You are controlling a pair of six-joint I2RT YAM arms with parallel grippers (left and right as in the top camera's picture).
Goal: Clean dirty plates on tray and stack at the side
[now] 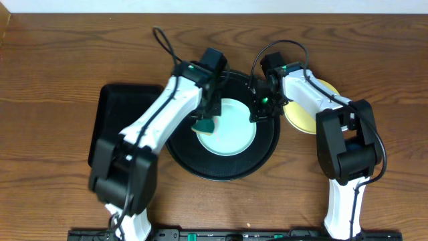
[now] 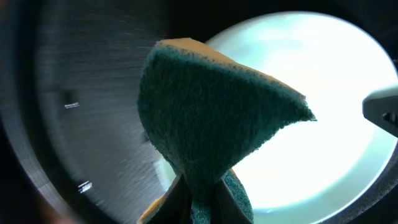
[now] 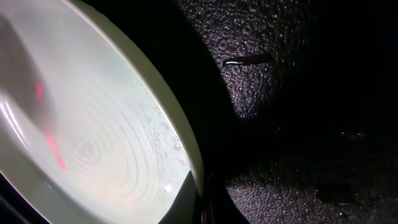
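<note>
Round black tray at mid-table, viewed from above. Mint plate lying flat inside the tray, slightly toward its far side. Left claw over the tray's left half, pinched tight on a dark green sponge with a pale backing, the sponge at the mint plate's left edge. From the left wrist, sponge squeezed to a narrow waist between the fingers of the left claw and fanning out wide in front of mint plate and glossy tray. Right claw at the tray's right side, closed on the mint plate's right rim. From the right wrist, right claw with one finger inside and one outside the rim of the mint plate, dark pebbled tray beyond. Yellow plate on the table just right of the tray, partly under the right arm. Rectangular tray left of the tray.
</note>
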